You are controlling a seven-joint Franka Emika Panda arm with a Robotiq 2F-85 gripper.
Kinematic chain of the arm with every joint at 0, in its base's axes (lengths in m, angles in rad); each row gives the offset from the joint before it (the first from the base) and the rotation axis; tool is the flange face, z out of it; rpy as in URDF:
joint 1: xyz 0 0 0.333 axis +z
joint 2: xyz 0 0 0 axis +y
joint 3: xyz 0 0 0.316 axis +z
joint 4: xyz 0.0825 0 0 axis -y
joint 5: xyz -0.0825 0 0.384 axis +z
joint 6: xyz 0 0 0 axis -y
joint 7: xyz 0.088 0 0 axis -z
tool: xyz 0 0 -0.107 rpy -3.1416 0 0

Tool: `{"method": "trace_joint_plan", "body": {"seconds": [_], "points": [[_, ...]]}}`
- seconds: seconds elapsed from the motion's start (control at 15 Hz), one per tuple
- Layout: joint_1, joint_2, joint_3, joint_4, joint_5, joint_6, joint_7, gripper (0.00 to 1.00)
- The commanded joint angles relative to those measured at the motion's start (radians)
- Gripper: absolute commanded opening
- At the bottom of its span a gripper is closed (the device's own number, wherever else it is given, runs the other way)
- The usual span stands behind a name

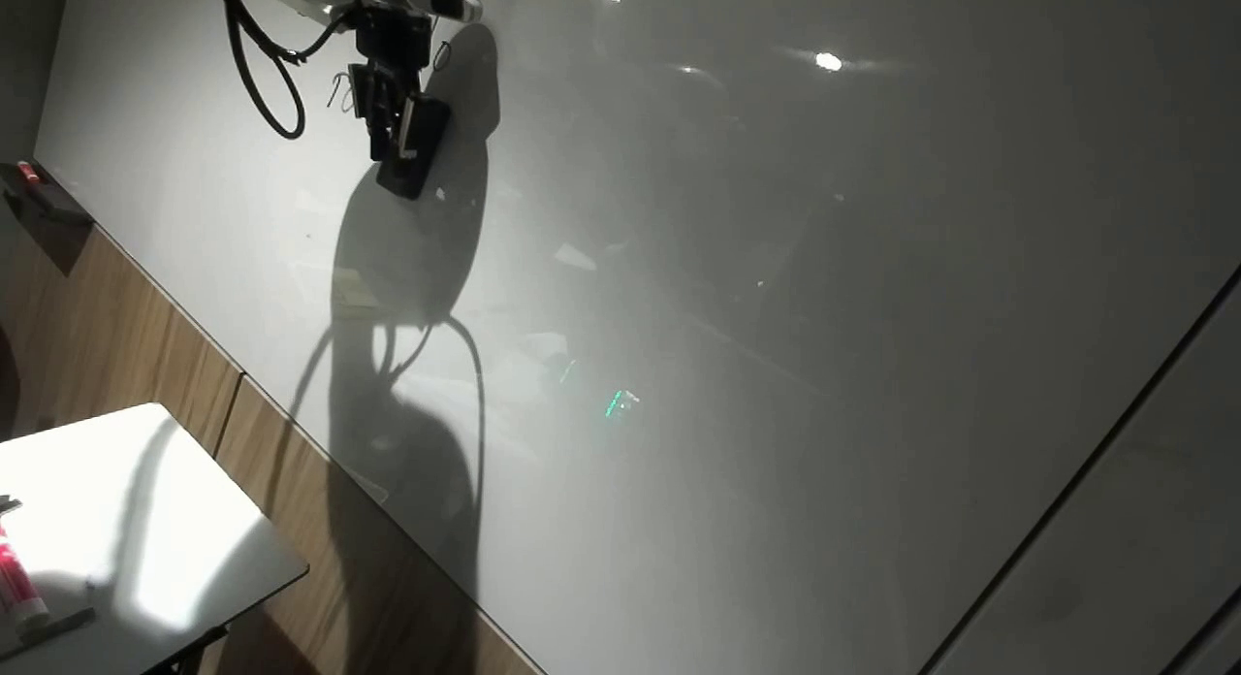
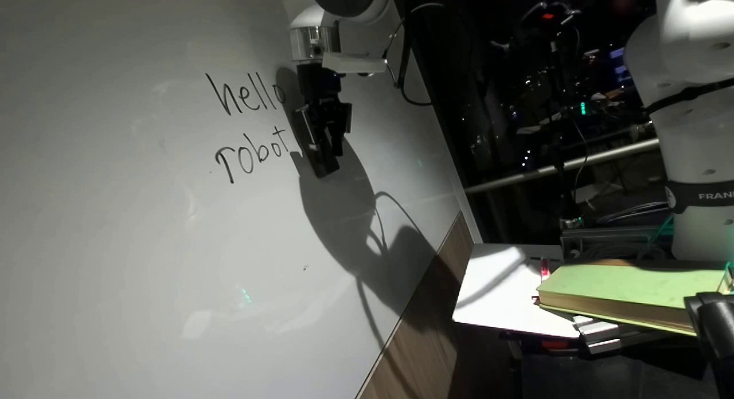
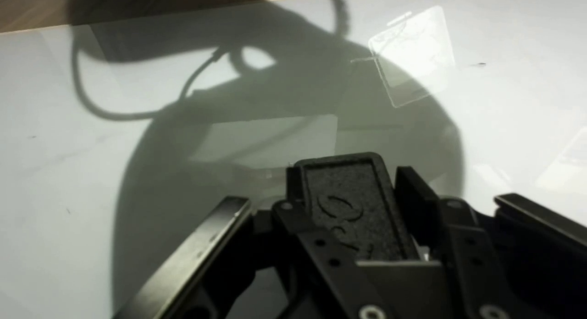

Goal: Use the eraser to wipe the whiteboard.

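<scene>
Between the jaws of the gripper [image 3: 351, 182], set to its width and clamping its long sides, the eraser [image 3: 355, 210] is projecting beyond them at the whiteboard [image 2: 143, 233], contact unconfirmed, possibly risking rotation in the grip if pressed at its free end, or missed strokes on the writing [image 2: 249, 127] if tilting.

Wide room across the whiteboard [image 1: 679, 297] — tabletop [image 1: 184, 534] blocks below.

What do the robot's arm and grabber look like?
The arm is white and rounded, with a silver ring, a looped black cable and a dark band with lettering starting FRAN. The gripper is black, with angular fingers, a shiny metallic strip and round bolts.
</scene>
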Motion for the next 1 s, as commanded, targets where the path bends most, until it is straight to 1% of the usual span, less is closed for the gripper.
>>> {"method": "trace_joint_plan", "body": {"seconds": [0.0,0.27,0.47,0.73,0.93], "points": [[0.006,0.035,0.018,0.097,0.008,-0.036,0.005,0.28],[0.023,0.048,0.056,0.174,0.002,-0.083,0.026,0.28],[0.049,0.065,0.098,0.235,-0.005,-0.108,0.057,0.28],[0.094,0.112,0.159,0.289,-0.021,-0.099,0.112,0.28],[0.134,0.157,0.192,0.327,-0.028,-0.098,0.147,0.28]]}}
